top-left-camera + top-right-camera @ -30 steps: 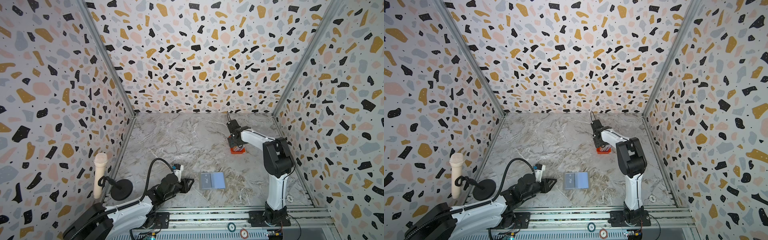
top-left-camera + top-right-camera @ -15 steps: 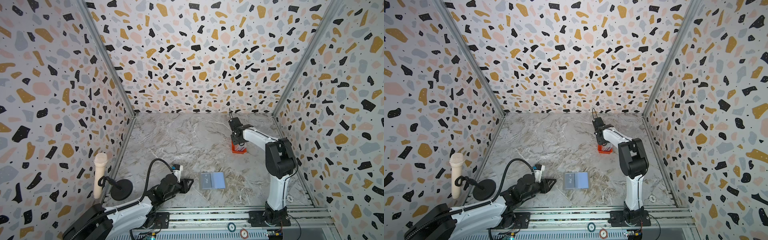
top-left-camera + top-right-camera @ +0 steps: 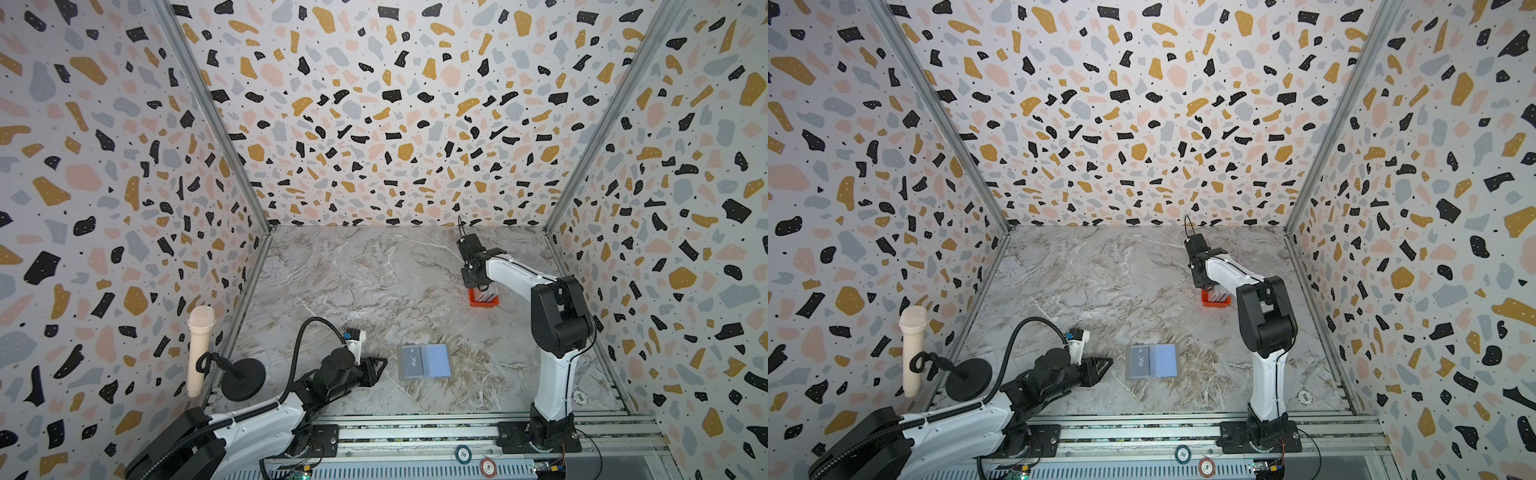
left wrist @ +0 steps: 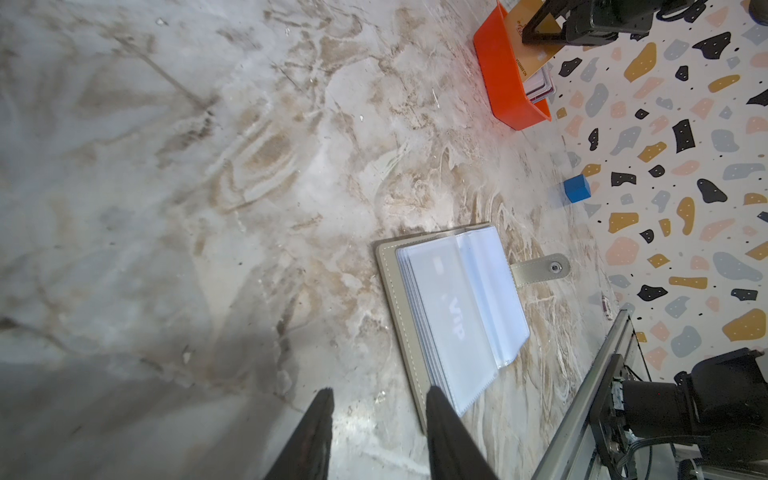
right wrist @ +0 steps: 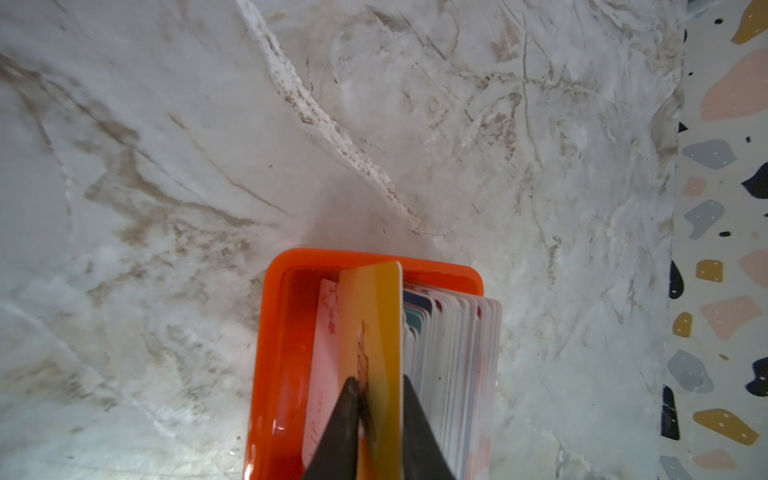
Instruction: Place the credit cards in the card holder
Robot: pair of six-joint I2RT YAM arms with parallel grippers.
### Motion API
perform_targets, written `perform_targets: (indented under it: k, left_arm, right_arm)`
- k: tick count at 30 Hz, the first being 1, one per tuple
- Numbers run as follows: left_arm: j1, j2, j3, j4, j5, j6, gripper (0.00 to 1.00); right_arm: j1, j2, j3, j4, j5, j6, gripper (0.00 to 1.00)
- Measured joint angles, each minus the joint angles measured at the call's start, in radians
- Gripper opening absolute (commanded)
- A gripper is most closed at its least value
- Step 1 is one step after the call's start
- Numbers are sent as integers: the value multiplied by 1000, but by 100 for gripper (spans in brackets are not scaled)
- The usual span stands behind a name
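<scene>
The grey card holder [image 3: 424,360] [image 3: 1152,360] [image 4: 390,266] lies open near the table's front, with a dark "Vip" card [image 3: 411,361] inside its left clear pocket. Several credit cards [image 5: 457,365] stand on edge in the small orange tray [image 3: 482,300] [image 5: 278,353] at the right. My right gripper [image 5: 378,386] [image 3: 478,286] points down into the tray, shut on a yellow credit card [image 5: 378,316] beside a pink one [image 5: 326,374]. Low and left of the holder, my left gripper [image 4: 378,395] [image 3: 380,365] is open with nothing between its fingers.
A microphone on a round black stand [image 3: 199,353] sits at the front left. A blue cube [image 4: 577,189] rests by the right wall. Poker chips lie near the right arm's base [image 3: 579,397] and on the front rail [image 3: 463,454].
My right gripper has closed its fingers on the yellow card in the orange tray. The left arm has not moved.
</scene>
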Motion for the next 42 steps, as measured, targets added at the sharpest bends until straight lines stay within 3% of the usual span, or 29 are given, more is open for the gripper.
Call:
perform_targets:
  k: [6, 12, 19, 24, 30, 37, 42]
  left_arm:
    - [2, -6, 0, -1, 0, 0, 39]
    - [3, -28, 0, -3, 0, -1, 39]
    - [7, -77, 0, -7, 5, -18, 41]
    - [17, -99, 2, 34, 21, -48, 43]
    - [24, -97, 2, 198, 64, -107, 44]
    - [25, -98, 2, 401, 105, -164, 47]
    - [25, -113, 2, 490, 107, -191, 45]
  right_arm:
    - [2, 0, 2, -1, -8, 5, 1]
    - [19, -22, -4, 1, 6, 8, 0]
    - [131, -260, -85, 40, 31, 34, 0]
    - [266, -465, -180, 141, -29, 66, 0]
    - [427, -650, -458, 380, -313, 133, 0]
    - [494, -755, -692, 669, -606, 260, 0]
    - [516, -796, -791, 873, -737, 368, 0]
